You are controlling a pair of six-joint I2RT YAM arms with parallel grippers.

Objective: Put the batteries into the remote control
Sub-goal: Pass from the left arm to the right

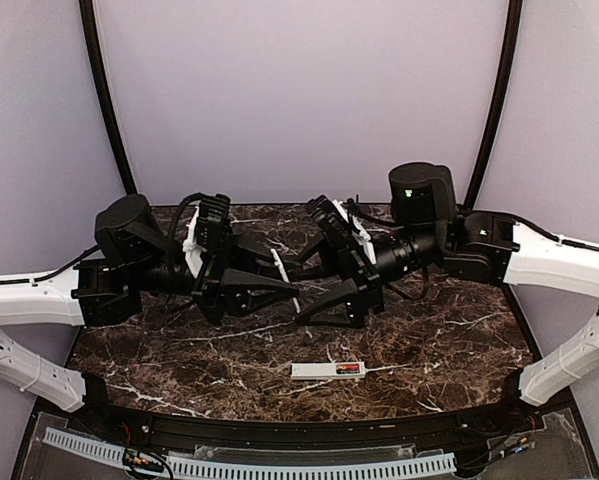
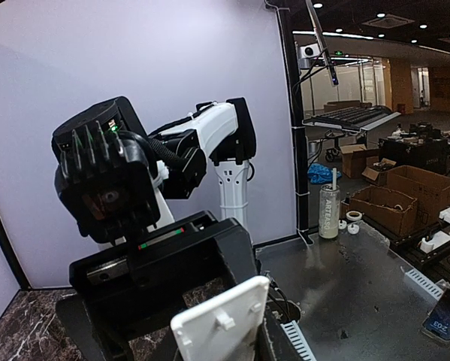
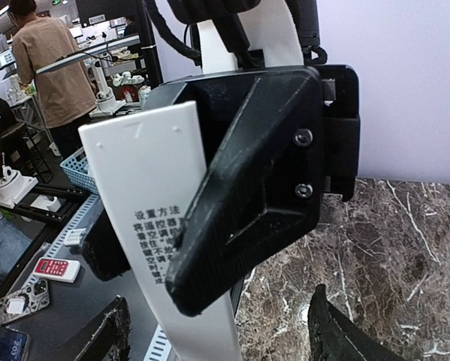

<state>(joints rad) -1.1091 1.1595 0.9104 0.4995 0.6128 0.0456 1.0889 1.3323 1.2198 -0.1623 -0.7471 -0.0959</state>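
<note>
**Left gripper clamping the white strip, remote lying by the near edge**

Nearest the arm bases, the remote control (image 1: 319, 370) is lying flat on the marbled table (image 1: 449, 340), running left to right, well apart from both arms. The batteries (image 1: 349, 369) are showing as a red patch within its right-hand end. Farther back and above the table, the two arms are meeting mid-table. The left gripper (image 1: 279, 283) is pinching a white strip (image 3: 146, 188) that bears printed text, its jaws closed flat on it. The right gripper (image 1: 307, 290) is facing it with its fingers (image 3: 108, 335) spread wide, one on either side of the strip and neither touching it.
</note>
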